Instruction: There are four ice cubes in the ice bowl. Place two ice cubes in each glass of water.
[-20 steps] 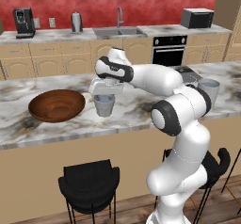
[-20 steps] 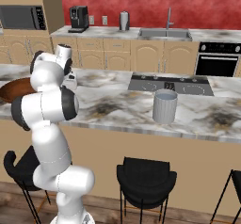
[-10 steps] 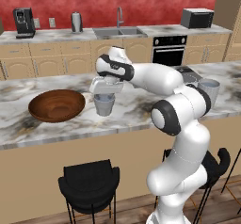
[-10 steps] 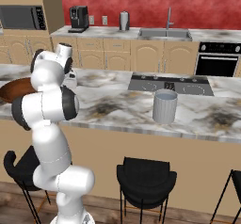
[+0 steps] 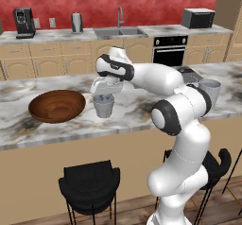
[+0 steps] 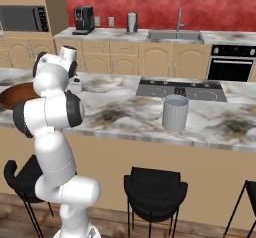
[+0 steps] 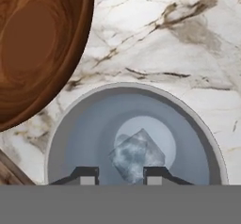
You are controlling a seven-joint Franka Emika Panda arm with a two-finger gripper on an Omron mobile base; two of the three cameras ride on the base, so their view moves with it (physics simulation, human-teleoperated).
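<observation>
One glass of water [image 5: 103,106] stands on the marble counter just right of the ice bowl [image 5: 56,107], whose wooden inside looks bare. My gripper [image 5: 103,94] hangs straight above that glass. In the hand view the glass [image 7: 80,133] lies directly under my gripper [image 7: 122,175]. A pale ice cube [image 7: 136,155] rests down inside it, below the narrowly parted fingertips [image 7: 88,173], and nothing is pinched between them. The ice bowl [image 7: 33,44] sits at the upper left. The other glass of water [image 5: 209,90] [image 6: 175,113] stands far right on the counter.
A black cooktop [image 6: 180,88] is set into the counter behind the right glass. Black stools [image 5: 90,186] stand below the counter's front edge. On the back counter are a steel kettle [image 5: 77,22], a coffee machine [image 5: 23,21] and a sink [image 5: 119,31].
The arm and both glasses stay where they were. The hand still hovers over the left glass.
</observation>
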